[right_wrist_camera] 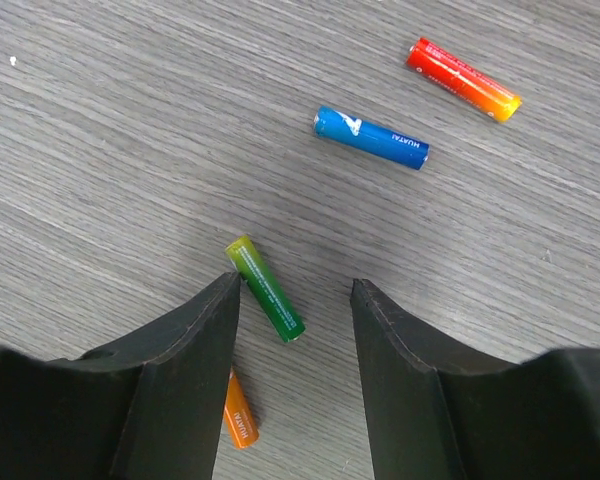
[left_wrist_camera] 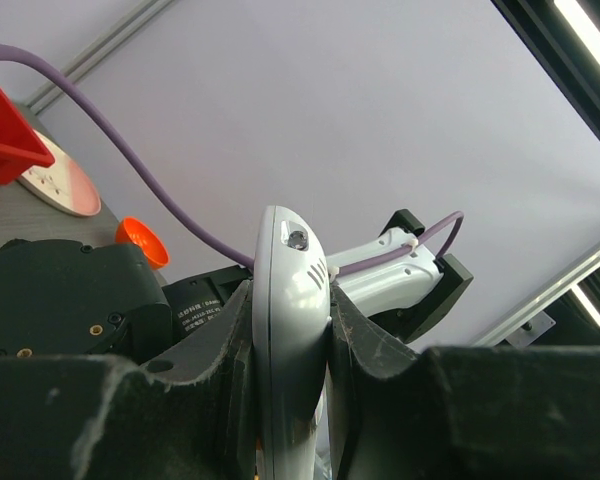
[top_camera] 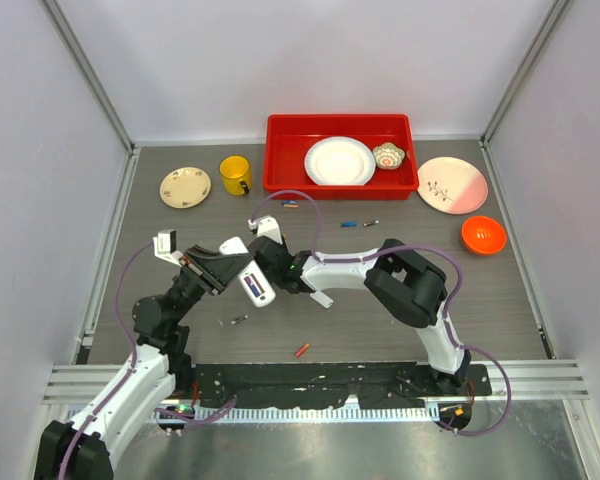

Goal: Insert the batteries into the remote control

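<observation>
From the top view the remote control (top_camera: 255,285) hangs over the grey desk (top_camera: 540,290), but only the wrist views show my left fingers (left_wrist_camera: 215,350) pinching its edges and my right fingers (right_wrist_camera: 195,340) spread astride the green battery (right_wrist_camera: 266,289), near a blue battery (right_wrist_camera: 371,137) lettered HUATAI.

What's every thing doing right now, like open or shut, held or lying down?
Left gripper, shut on the remote control.
Remote control, held, back cover off.
Back cover, lying loose.
Right gripper, open above the green battery.
Green battery, lying flat, untouched.
Blue battery, lying flat.
Yellow mug, upright.
</observation>
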Robot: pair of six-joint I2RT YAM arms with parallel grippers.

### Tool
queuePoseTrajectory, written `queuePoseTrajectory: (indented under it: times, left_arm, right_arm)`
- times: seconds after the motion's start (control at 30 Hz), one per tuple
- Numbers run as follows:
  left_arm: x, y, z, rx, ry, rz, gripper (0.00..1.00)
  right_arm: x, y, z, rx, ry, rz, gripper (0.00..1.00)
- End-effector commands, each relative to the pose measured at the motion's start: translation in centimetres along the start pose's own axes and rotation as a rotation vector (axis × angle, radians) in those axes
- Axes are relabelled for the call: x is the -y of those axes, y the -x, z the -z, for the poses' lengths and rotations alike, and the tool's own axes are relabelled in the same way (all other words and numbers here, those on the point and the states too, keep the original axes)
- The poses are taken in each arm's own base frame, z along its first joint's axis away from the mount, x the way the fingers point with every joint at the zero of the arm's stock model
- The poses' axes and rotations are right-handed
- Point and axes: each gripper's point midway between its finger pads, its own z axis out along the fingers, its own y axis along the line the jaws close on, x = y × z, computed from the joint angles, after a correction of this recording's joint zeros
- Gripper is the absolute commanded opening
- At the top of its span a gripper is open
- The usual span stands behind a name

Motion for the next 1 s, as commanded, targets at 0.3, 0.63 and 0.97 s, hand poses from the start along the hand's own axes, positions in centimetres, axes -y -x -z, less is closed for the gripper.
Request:
queuePoseTrajectory:
  times: [0.3, 0.63, 0.97]
  left_arm:
    - [0.3, 0.3, 0.0, 0.018, -0.012, -0.009, 0.00]
    - [-0.1, 0.1, 0.1, 0.013, 0.001, -0.009, 0.00]
    - [-0.6, -0.2, -0.2, -0.016, 0.020, -0.009, 0.00]
  right_arm:
    - [3.0, -1.6, 0.0, -0.033, -0.038, 0.006, 0.38]
    - [3.6, -2.7, -0.1, -0.078, -0.046, 0.002, 0.01]
    - [9.5, 1.9, 6.7, 0.008, -0.066, -0.133, 0.01]
